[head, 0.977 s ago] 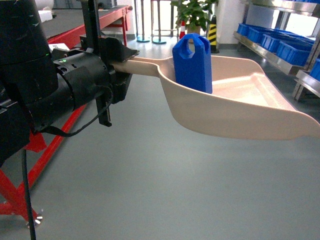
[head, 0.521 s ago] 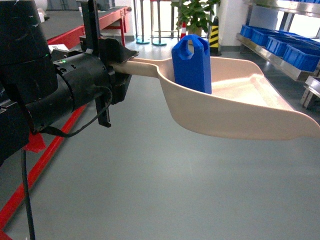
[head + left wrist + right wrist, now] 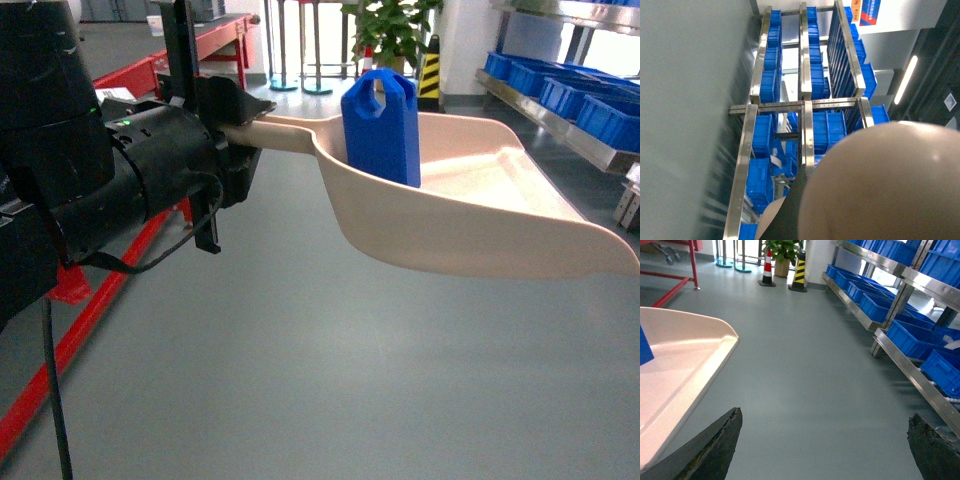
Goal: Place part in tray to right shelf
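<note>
Gripping tray (image 3: 480, 215) handle: left hand (image 3: 240, 125), apparently | part (image 3: 382, 125) upright inside | right hand (image 3: 825, 445) open, empty

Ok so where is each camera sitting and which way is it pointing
Head: rides high, faces forward and down; left gripper clamps the beige plastic scoop tray carrying the upright blue jerry-can part.
Left wrist: sideways view over the tray's underside at the silver metal rack.
Right wrist: looks along the floor; open right gripper.
Shared: tray, rack of blue crates.
</note>
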